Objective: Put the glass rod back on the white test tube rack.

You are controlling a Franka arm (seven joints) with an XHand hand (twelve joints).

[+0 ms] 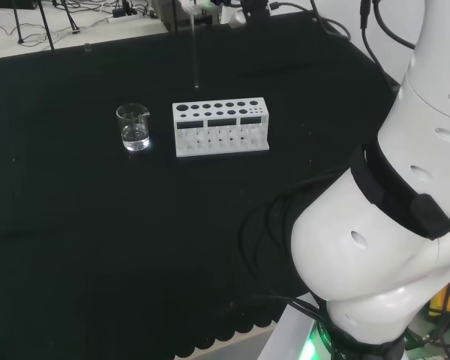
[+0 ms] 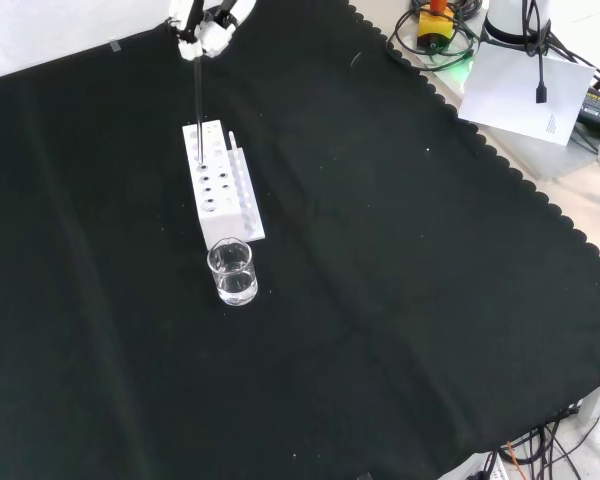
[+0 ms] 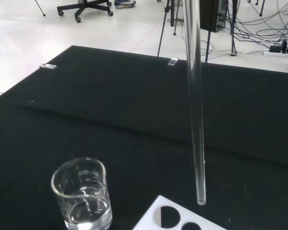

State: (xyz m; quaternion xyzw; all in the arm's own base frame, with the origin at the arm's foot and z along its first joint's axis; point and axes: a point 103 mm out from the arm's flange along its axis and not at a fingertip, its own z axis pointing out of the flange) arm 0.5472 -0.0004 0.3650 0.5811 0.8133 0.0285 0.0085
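Observation:
The white test tube rack (image 1: 221, 129) stands near the middle of the black cloth, with rows of round holes in its top (image 2: 218, 180). A clear glass rod (image 2: 197, 105) hangs upright from the hand (image 2: 204, 26), whose fingers pinch its upper end at the front view's top. In the head view the rod (image 1: 196, 56) comes down from the top edge, and its tip hovers above the rack's back left. The wrist view shows the rod (image 3: 196, 105) ending just above the rack's corner (image 3: 175, 218), near two holes and clear of them.
A small glass beaker (image 1: 133, 126) with a little clear liquid stands close to the rack's end (image 2: 231, 272) (image 3: 82, 196). The arm's white links (image 1: 390, 225) fill the head view's right. Cables and papers (image 2: 525, 85) lie beyond the cloth's scalloped edge.

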